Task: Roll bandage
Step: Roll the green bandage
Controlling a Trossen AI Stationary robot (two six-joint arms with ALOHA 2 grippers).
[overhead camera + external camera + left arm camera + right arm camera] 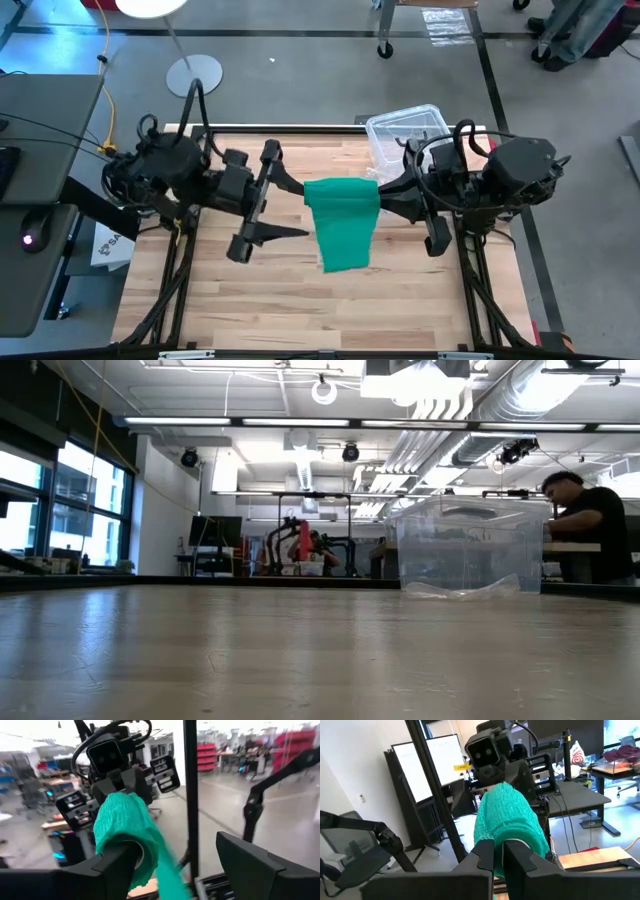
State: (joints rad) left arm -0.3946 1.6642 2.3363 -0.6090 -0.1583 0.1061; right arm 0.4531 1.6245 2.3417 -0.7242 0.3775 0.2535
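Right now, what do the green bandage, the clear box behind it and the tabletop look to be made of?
The bandage: a soft, stretchy knit or crepe fabric, matte; its ribbed, nubbly weave shows and it drapes limply. The clear box: rigid see-through plastic, glossy, with the room visible through its walls. The tabletop: pale wood in planks, grain and seams showing, probably sealed, with a dull sheen in the low view.

Very little writing can be read. A white bag (577, 753) on the desk (580, 790) in the room beyond the table carries a red bullseye logo, possibly a store brand. A white sheet (108, 247) beside the table's (250, 310) left edge shows dark letters, too small to read.
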